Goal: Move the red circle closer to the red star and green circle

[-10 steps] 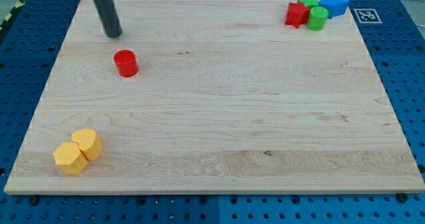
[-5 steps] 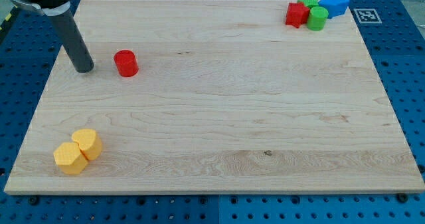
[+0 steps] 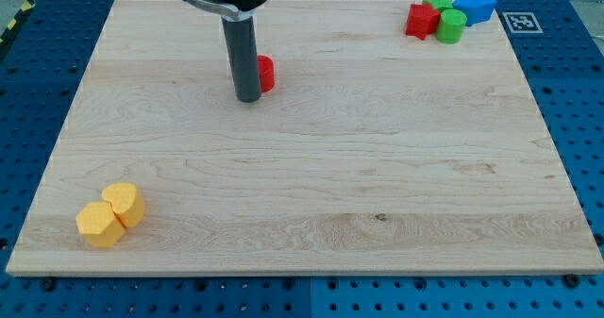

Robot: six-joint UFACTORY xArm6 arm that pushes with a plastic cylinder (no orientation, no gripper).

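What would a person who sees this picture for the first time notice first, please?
First, the dark rod standing in the board's upper middle, with my tip right against the left side of the red circle, which it half hides. Next, the tight cluster at the view's top right: red star, green circle, green star and blue block. Last, two yellow blocks touching each other at the bottom left.

A single camera looks down at a slant from above the table's near long edge, facing across it toward the far edge. It stands back enough to take in all four corners, with blue pegboard showing round the table. The far edge looks shorter than the near one.
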